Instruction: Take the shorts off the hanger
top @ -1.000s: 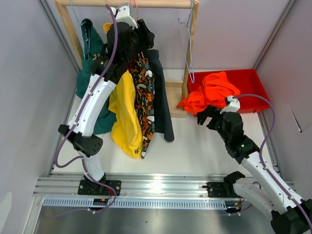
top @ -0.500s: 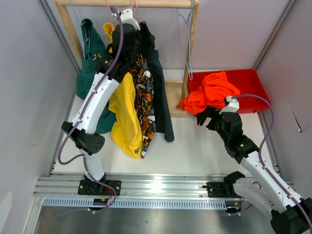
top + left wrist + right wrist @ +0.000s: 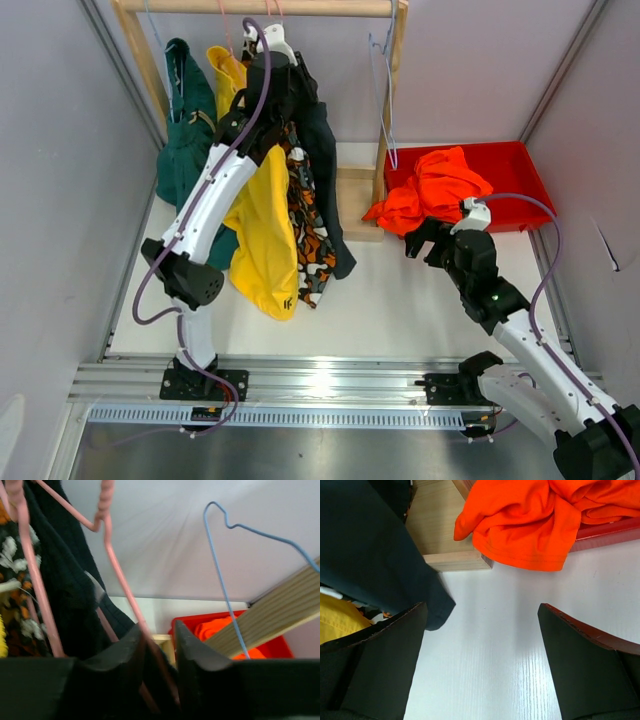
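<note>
Four shorts hang from the wooden rail [image 3: 300, 7]: dark green [image 3: 185, 130], yellow [image 3: 262, 240], orange-black-white patterned [image 3: 312, 240] and black shorts [image 3: 327, 170]. Bright orange shorts [image 3: 435, 185] lie over the rim of the red bin [image 3: 520, 165]. My left gripper [image 3: 283, 72] is up at the hangers. In the left wrist view its jaws [image 3: 159, 630] stand narrowly closed, with the pink hanger [image 3: 117, 575] wire and the dark fabric of the black shorts [image 3: 65, 590] between them. My right gripper [image 3: 420, 240] hovers open over the table [image 3: 490, 645], with nothing between its fingers.
An empty blue hanger [image 3: 385, 100] hangs at the rail's right end, by the wooden post [image 3: 398, 60]. The rack's wooden foot [image 3: 440, 525] sits between the hanging shorts and the bin. Grey walls close in on both sides.
My left gripper has moved right along the rail and its jaws have narrowed. The yellow and patterned shorts' lower ends swung right and slightly up. The right arm has not moved.
</note>
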